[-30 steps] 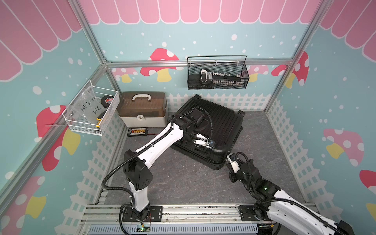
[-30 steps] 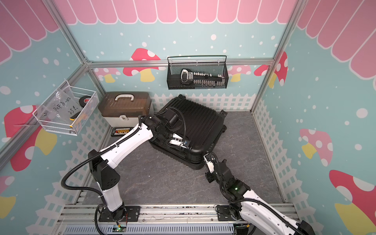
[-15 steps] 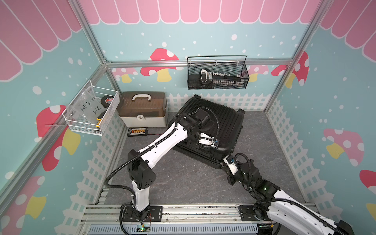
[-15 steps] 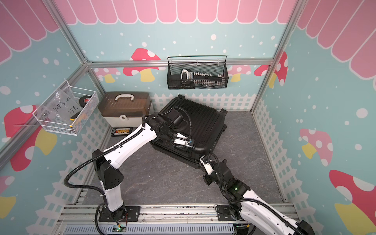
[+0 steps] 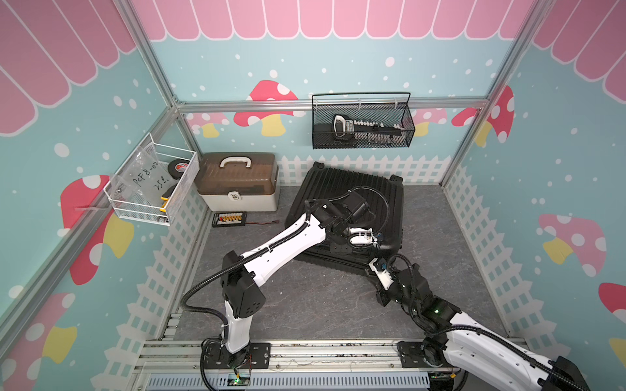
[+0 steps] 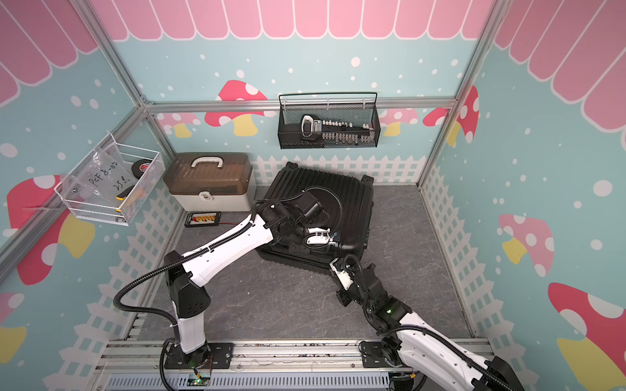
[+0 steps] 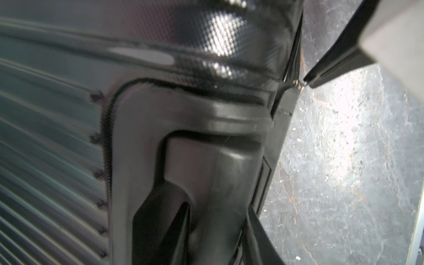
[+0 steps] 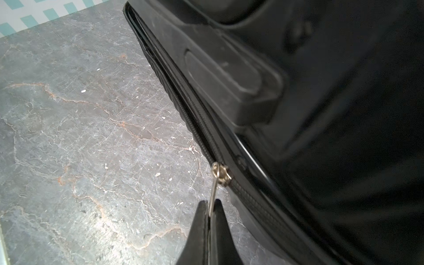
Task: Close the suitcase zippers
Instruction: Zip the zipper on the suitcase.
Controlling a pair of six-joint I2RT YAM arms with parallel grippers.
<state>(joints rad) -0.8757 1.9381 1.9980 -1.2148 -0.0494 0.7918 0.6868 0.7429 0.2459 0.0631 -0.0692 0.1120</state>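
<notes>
**Desk:** Where is the suitcase (image 5: 338,189)?

**Photographer:** Flat on the grey floor (image 5: 321,304), ribbed shell up and both halves together. It lies toward the back fence (image 5: 372,166), just right of the brown-lidded box (image 5: 237,182).

**Desk:** And the zip?

**Photographer:** The zip track (image 8: 202,121) runs along the side seam. A silver slider (image 8: 221,173) sits on it near the case's front corner. Its pull (image 8: 214,190) sticks out over the floor.

**Desk:** Who has the pull?

**Photographer:** The right gripper (image 8: 210,204). Its fingers are clenched on the pull's end, tips pressed together.

**Desk:** The other arm?

**Photographer:** It stretches across the case. The left gripper (image 5: 374,239) is down on the shell's top, close to that same corner. Its fingers are closed on the case's handle, which shows between them in its wrist view.

**Desk:** Surroundings?

**Photographer:** A black mesh basket (image 5: 362,125) hangs on the back wall above the case. A white wire basket (image 5: 152,189) hangs on the left wall. A small black board (image 5: 228,219) with a thin wire lies on the floor in front of the box.
</notes>
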